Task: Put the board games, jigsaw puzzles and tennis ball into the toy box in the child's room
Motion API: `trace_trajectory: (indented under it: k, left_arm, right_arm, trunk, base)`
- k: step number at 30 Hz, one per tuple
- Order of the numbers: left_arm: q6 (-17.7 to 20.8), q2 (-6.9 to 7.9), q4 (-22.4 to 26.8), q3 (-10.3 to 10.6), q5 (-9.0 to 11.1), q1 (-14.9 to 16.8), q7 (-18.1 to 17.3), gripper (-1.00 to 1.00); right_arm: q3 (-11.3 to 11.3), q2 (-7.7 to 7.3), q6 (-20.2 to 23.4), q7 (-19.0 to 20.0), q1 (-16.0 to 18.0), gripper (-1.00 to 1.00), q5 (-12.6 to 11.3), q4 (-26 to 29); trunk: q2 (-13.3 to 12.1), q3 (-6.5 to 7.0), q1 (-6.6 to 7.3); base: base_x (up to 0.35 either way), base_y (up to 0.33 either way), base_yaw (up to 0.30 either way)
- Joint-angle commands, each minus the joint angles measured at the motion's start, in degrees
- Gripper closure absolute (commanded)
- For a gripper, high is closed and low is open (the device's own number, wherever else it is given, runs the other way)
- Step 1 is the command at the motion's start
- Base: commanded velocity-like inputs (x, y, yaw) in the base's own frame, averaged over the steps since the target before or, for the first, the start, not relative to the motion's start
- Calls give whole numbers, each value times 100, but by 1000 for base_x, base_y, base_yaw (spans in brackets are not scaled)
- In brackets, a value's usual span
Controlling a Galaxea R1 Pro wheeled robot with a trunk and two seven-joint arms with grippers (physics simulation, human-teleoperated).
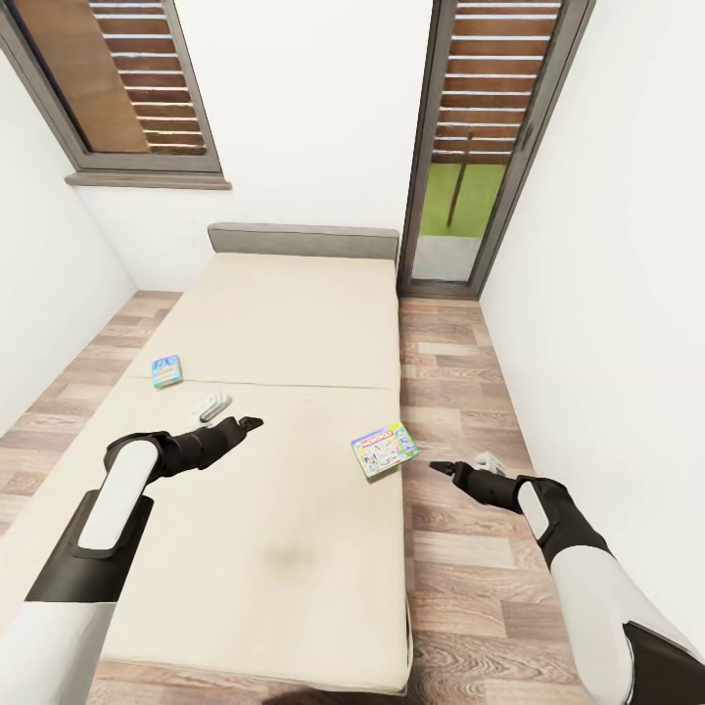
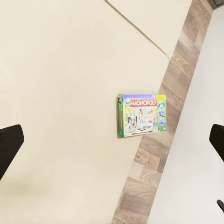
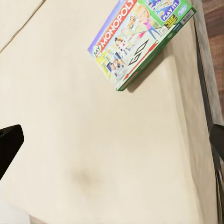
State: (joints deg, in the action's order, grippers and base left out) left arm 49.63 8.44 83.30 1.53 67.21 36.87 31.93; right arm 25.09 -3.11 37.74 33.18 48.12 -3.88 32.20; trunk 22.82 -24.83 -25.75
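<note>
White walls close in on both sides of you, with a wood-plank floor running along the right of the large low bed with the plain beige mattress that lies straight ahead.

Nearest to you, your left gripper hangs over the mattress and your right gripper hangs over the floor strip just past the bed's right edge. Each wrist view shows a pair of dark fingers spread wide at the frame's edges, with nothing between them; the right pair stands just as far apart.

Between the two grippers lies the green-edged flat printed game box reading "Monopoly", close to the mattress's right edge. You read its lettering only through the wrists: the left wrist view shows the box flat on the mattress right by the floor boards, the right wrist view shows it at an angle with the bed's edge just beside it.

Farther off and to the left, the head view gives you a small blue flat printed game box near the mattress's left edge, well apart from the first. That makes two game boxes on the bed. The small white-grey shape just beside the left gripper is part of the gripper itself.

Beyond, a low grey headboard meets the far wall, with two tall dark-framed windows above.
</note>
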Motion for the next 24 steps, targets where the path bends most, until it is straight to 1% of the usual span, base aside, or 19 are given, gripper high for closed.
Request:
trace_trajectory:
  k: [1,5,16,24]
  left_arm:
    - [1,2,5,20,56,5,59,-100]
    - [5,-4,1,38,58,5,57,-100]
    - [0,-14,-21,71,63,5,40,-100]
    - [-8,-22,-27,72,62,5,40,-100]
  right_arm:
    - [18,-5,48,-1,4,-100,-42,3]
    - [15,-15,35,-3,4,-100,-45,4]
    - [13,-28,-278,-10,6,-100,-52,7]
    - [15,-19,-406,-35,9,-100,-68,8]
  trunk:
    - [10,-9,-3]
    - [10,-9,-3]
    - [10,-10,-3]
    - [10,-43,-3]
  base:
    - [-5,-2,0]
    - [-4,-1,0]
    - [-1,0,0]
    - [0,0,0]
